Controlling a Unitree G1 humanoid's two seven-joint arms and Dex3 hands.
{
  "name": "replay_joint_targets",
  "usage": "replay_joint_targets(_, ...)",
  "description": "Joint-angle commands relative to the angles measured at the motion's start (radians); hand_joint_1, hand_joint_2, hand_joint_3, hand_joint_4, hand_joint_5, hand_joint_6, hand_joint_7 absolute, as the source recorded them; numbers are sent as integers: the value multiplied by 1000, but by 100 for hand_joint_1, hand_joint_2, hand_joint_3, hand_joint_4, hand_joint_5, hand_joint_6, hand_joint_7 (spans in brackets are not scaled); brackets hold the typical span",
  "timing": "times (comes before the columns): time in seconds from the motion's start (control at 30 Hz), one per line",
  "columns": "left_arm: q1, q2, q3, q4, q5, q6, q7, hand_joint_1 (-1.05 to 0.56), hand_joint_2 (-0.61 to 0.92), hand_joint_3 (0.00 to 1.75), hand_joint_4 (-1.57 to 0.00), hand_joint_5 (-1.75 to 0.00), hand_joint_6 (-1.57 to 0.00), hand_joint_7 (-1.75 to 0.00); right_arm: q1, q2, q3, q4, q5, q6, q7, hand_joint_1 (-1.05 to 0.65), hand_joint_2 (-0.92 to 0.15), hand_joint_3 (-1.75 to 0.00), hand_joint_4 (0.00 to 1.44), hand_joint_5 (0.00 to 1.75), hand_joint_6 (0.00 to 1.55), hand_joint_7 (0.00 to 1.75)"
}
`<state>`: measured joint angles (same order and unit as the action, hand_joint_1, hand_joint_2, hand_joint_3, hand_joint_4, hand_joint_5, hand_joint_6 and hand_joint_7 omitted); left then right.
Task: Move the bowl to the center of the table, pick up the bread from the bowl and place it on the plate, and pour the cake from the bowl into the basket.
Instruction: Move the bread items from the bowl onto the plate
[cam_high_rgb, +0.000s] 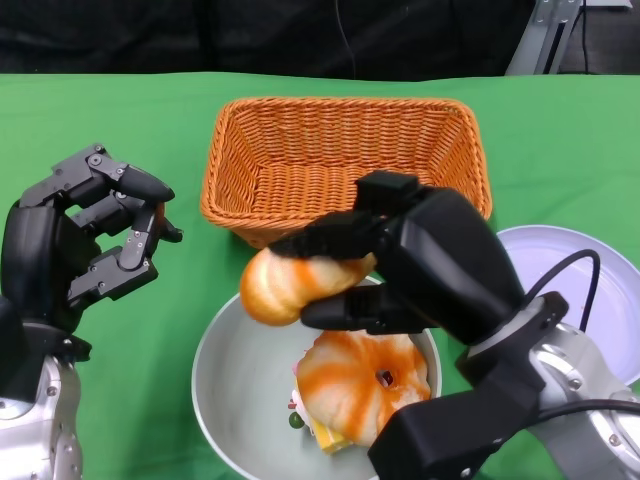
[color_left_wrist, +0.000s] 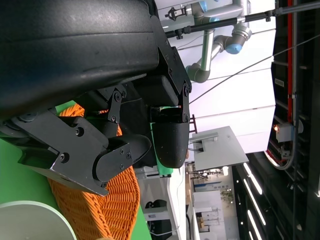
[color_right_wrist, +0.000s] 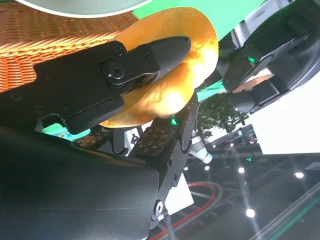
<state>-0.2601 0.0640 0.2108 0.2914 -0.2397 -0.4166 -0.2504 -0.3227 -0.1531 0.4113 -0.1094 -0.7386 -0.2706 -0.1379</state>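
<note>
Robotics lab, green-covered table (cam_high_rgb: 120, 110), industrial robot arm (color_left_wrist: 220, 47) behind

Basket (cam_high_rgb: 340, 160) woven wicker, rough; bread (cam_high_rgb: 285, 285) glossy – table (cam_high_rgb: 100, 120) w/ matt green cloth.

Head view looks down at the table; both close wrist views share the basket (cam_high_rgb: 345, 165).
</note>
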Motion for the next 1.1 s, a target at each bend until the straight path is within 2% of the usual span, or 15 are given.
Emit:
replay_joint_targets(0.03,-1,14,12,4,-11,-8,3,-8,59,101,-74,-148,-83,-118,16,-21,-71,-22,24,2,-28,-25,-89,-7,78,142,105,45)
replay_joint_targets(0.17,0,15,10,7,-10,-15,2,-8,58,102,-74,-149,-82,-119,34,-86,-145,24,10,-42,-88,-24,-89,-5,82,137,98,59)
replay_joint_targets(0.23,1,18,11,10,-13,-14,-2,-8,58,102,-74,-149,-82,-120,57,-118,-185,54,21,-58,-112,-22,-89,-5,84,136,98,61)
replay_joint_targets(0.43,3,24,14,4,-16,-4,-2,-8,58,101,-73,-149,-82,-121,112,-167,-283,90,59,-35,-116,-21,-89,-3,79,140,96,57)
replay_joint_targets(0.6,6,29,15,4,-15,-2,0,-7,59,101,-73,-149,-82,-121,143,-194,-356,119,70,-6,-131,-21,-91,-2,80,135,100,46)
replay_joint_targets(0.87,14,33,8,4,-3,-10,-2,-7,60,100,-74,-150,-80,-123,126,-235,-407,271,98,-63,-221,-17,-91,-1,79,140,102,41)
replay_joint_targets(1.1,18,32,7,2,-4,-15,-4,-7,60,100,-73,-149,-80,-123,109,-254,-417,368,93,-52,-257,-17,-90,0,75,141,102,37)
